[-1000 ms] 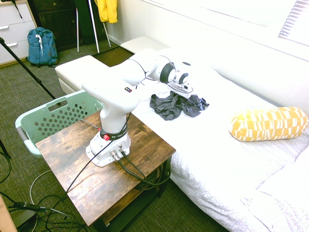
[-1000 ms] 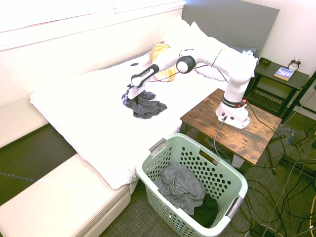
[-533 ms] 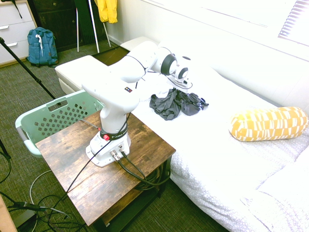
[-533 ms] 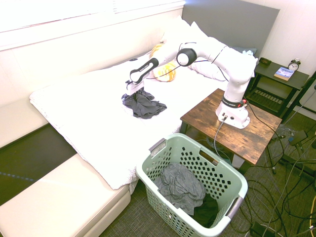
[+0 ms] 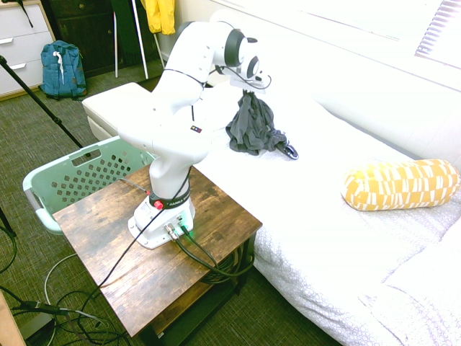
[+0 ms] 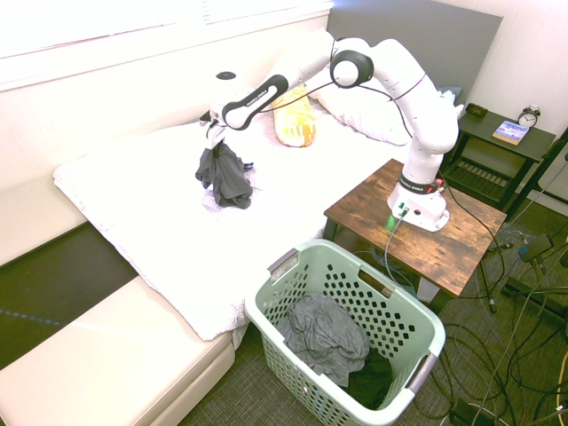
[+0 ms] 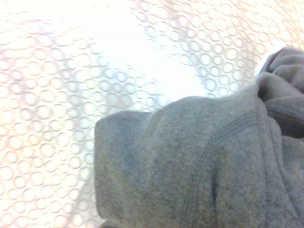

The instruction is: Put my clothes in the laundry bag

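Step in hand: we judge this to be the lift of the dark charcoal-grey soft fabric garments from the white patterned bed.
Claw: our white two-finger gripper is pinched closed on the top of the garments, which hang below it in folds over the bed.
Basket: the pale mint-green plastic laundry basket, pierced with small holes, stands on the floor beside the bed, grey fabric inside.
Next move: we should raise the load until its lowest folds clear the thick rim, carry it over, then let go.
Edges: the brown wooden table stands near the basket; trailing cloth could snag there.
Open room: we have bare bedding between load and basket.
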`<action>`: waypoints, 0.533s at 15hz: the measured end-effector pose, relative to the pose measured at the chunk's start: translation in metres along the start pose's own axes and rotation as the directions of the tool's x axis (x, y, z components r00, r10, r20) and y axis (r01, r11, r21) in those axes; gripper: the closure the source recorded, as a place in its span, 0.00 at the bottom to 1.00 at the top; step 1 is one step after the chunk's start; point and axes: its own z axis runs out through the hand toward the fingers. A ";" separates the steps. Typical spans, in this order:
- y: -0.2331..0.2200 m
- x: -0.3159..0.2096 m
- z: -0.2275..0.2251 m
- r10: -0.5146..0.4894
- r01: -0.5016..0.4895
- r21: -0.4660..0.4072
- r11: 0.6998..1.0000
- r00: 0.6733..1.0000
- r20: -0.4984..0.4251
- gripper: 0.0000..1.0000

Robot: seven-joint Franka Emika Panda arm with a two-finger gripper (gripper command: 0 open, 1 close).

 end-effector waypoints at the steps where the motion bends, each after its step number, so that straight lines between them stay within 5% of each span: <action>1: -0.015 -0.022 -0.018 -0.043 0.043 0.001 0.999 0.999 -0.008 1.00; 8: -0.083 -0.272 -0.144 -0.324 0.322 -0.040 0.946 0.944 -0.059 1.00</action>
